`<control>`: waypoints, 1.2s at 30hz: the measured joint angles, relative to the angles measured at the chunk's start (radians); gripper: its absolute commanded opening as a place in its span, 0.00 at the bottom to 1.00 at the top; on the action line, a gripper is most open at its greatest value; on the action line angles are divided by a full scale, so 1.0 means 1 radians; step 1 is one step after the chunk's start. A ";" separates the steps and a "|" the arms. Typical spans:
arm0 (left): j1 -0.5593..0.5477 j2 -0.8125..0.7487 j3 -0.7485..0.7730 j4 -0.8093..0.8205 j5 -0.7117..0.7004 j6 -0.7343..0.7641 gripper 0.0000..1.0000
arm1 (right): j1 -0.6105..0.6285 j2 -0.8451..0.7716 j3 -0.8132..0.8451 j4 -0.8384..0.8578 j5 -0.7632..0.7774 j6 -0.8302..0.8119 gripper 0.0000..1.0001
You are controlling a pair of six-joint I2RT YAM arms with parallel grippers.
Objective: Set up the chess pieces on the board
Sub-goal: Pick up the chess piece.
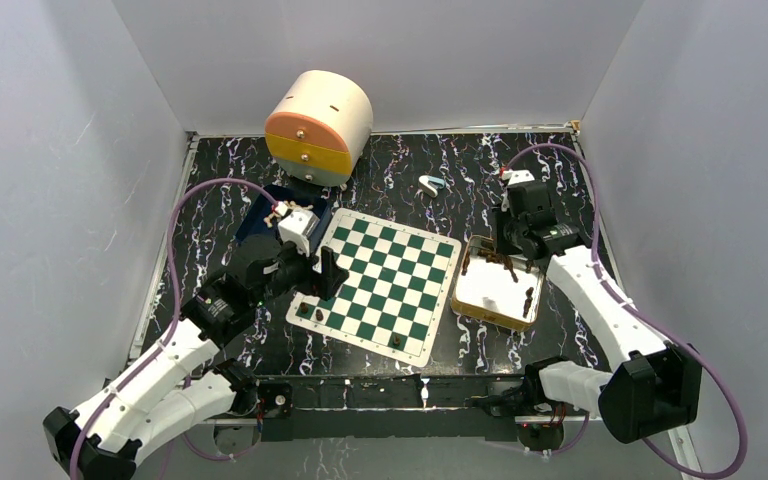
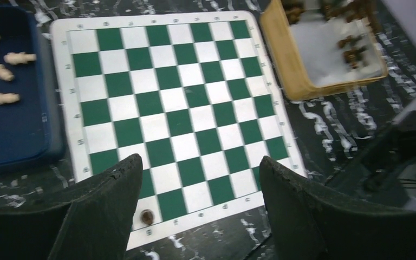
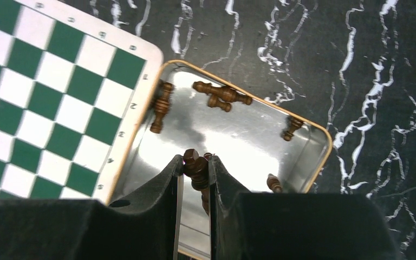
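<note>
I see the board [image 1: 385,285] lying flat on the table [image 1: 560,170], with a blue tray [image 2: 11,124] off its far-left corner and a tin [image 3: 238,135] just beside its right edge. The left gripper [image 2: 200,165] hovers over the board's left edge. Its jaws stand wide apart and grip nothing. In the left wrist view, one board piece [image 2: 147,216], dark brown, stands upright on an edge-row square close to the left finger [image 2: 108,206]. In the top view, a second dark piece [image 1: 396,341] stands on the board's nearest row. The right gripper [image 3: 196,162] is off the board's right edge, above the tin. Its jaws are nearly closed and clamp the held piece [image 3: 197,173], also dark brown, with its head showing between the fingertips. I cannot tell whether its base touches the tin floor. Loose dark pieces [image 3: 222,93] lie on their sides in the tin, most of them along the walls. Pale pieces [image 2: 2,98] lie on their sides in the blue tray, clear of the board.
</note>
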 measured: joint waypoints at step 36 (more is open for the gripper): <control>0.000 0.364 -0.184 0.937 0.275 -1.150 0.60 | 0.000 -0.201 -0.013 0.348 -0.738 0.470 0.05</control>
